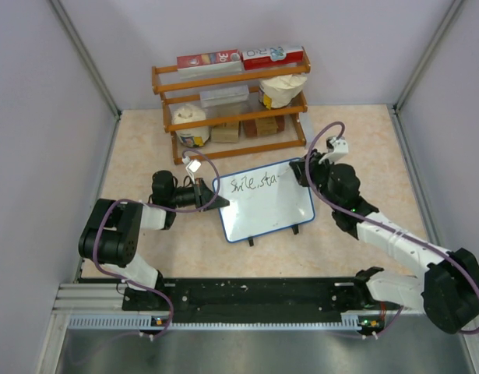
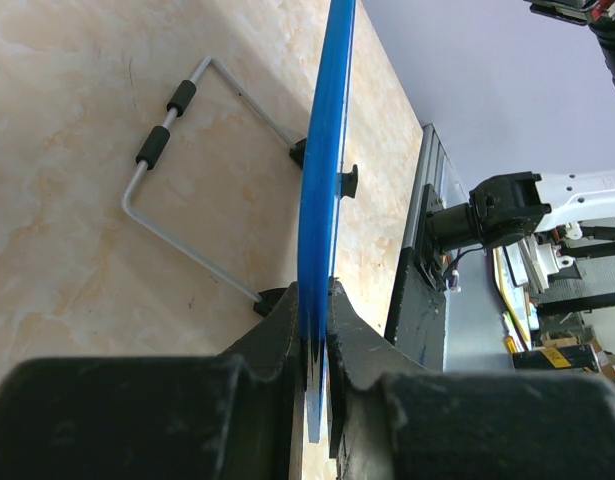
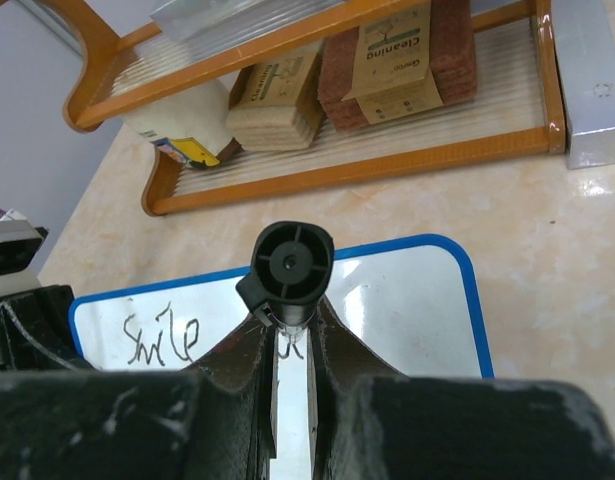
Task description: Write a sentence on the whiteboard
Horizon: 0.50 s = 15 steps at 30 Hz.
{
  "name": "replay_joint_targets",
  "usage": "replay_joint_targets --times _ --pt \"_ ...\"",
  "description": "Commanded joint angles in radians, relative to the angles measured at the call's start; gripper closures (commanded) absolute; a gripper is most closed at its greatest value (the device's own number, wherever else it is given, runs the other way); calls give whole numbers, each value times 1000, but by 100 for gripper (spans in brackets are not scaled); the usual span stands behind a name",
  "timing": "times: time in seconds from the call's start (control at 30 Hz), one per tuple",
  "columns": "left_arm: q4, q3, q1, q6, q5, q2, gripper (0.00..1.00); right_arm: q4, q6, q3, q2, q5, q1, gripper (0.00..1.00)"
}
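Note:
The whiteboard [image 1: 266,202] with its blue frame stands tilted on its black feet mid-table. Black writing [image 1: 255,184] along its top reads roughly "Smile, sta". My left gripper [image 1: 210,195] is shut on the board's left edge; the left wrist view shows the blue frame [image 2: 322,200] edge-on between the fingers [image 2: 287,330]. My right gripper [image 1: 308,170] is shut on a black marker [image 3: 291,268] held over the board's upper right. In the right wrist view the marker's end faces the camera above the board [image 3: 407,300], and "Smile" [image 3: 162,338] shows at the left.
A wooden rack [image 1: 231,105] stands behind the board, holding boxes, sponges and cups; it also shows in the right wrist view [image 3: 317,165]. The board's wire stand [image 2: 187,190] rests on the tabletop behind it. Grey walls close in left and right.

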<state>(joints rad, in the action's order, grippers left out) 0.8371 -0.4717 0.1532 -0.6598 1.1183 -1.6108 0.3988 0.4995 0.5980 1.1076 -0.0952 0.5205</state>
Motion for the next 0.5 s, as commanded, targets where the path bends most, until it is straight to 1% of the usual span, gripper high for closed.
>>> replay_joint_targets --times 0.0,0.47 --pt "0 -13 2 32 -48 -6 100 28 -16 74 40 -20 -11 100" --pt "0 -15 0 32 -43 -9 100 54 -9 94 101 -35 -11 100"
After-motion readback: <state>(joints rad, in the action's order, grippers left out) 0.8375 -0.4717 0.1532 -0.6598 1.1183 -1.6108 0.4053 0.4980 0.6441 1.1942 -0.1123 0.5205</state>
